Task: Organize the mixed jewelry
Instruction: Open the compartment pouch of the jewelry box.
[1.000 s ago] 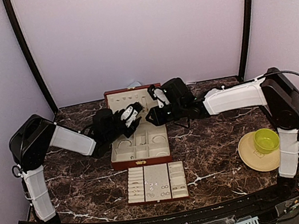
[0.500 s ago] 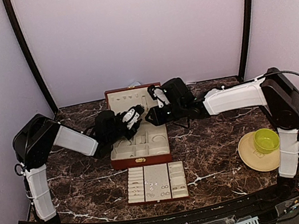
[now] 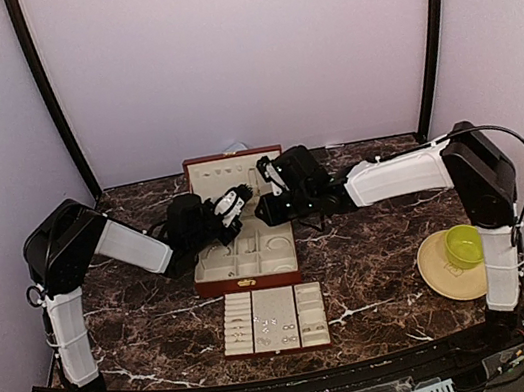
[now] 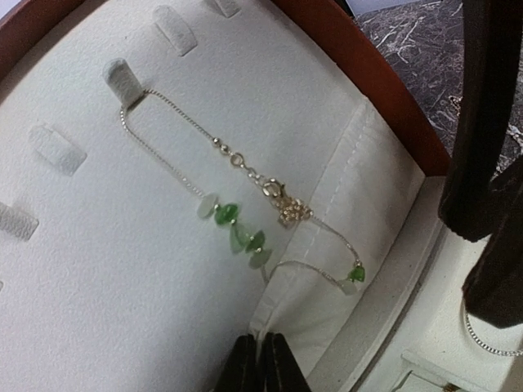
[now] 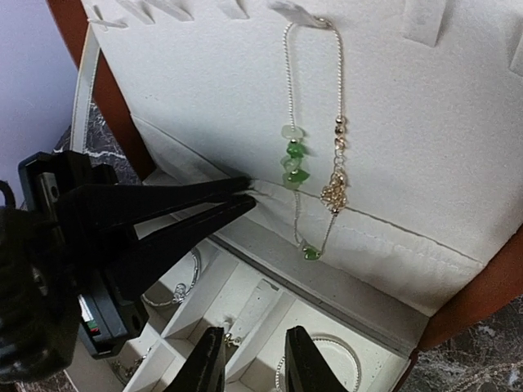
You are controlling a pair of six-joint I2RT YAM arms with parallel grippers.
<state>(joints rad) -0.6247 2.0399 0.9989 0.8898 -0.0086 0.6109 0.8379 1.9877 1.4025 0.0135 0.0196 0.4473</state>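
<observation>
Green-bead necklace [image 4: 245, 237] hangs from a lid hook of the jewelry box [image 3: 250, 281], far centre of bench. L gripper [image 4: 261, 363] fingers together at the lid pocket (chain pinched? can't tell). R gripper [image 5: 249, 359] fingers slightly apart, empty, moving in toward the L gripper.

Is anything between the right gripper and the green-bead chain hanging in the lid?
Partly. The left gripper, shut, reaches in from the side with its tips at the pocket edge beside the chain. The right gripper sits lower, over the box compartments.
</observation>
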